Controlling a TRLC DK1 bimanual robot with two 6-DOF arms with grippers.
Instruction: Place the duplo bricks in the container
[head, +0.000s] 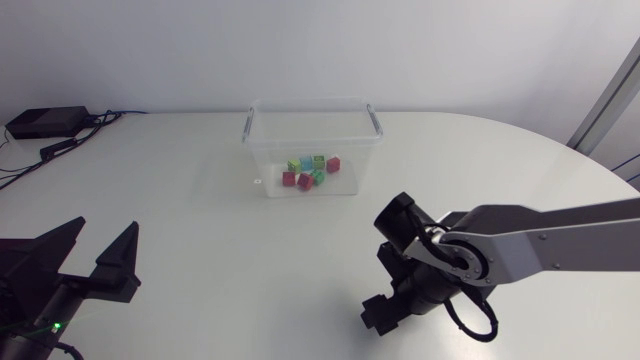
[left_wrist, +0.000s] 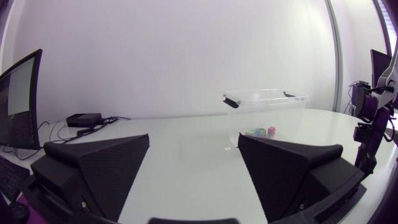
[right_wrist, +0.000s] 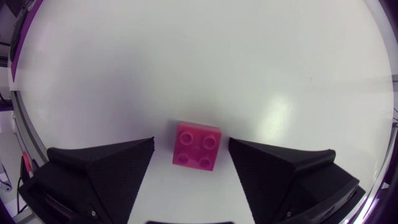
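Risk: the right gripper (right_wrist: 191, 143), fingers apart around the slightly turned pink brick (right_wrist: 197, 145), may twist it aside when closing.

— In the head view I can't find the pink square four-stud duplo brick (right_wrist: 197, 145). My matte black right gripper (right_wrist: 191, 142) covers it, though the tips of its fingers still show.
— And the small coloured bricks (head: 310, 170) in the clear plastic container (head: 350, 150)?
— They're too small and overlapped for me to count. From the left wrist they're a blurred speck.
— And your left side?
— The picture's edge cuts the matte black left gripper (head: 106, 238) off behind its fingers.
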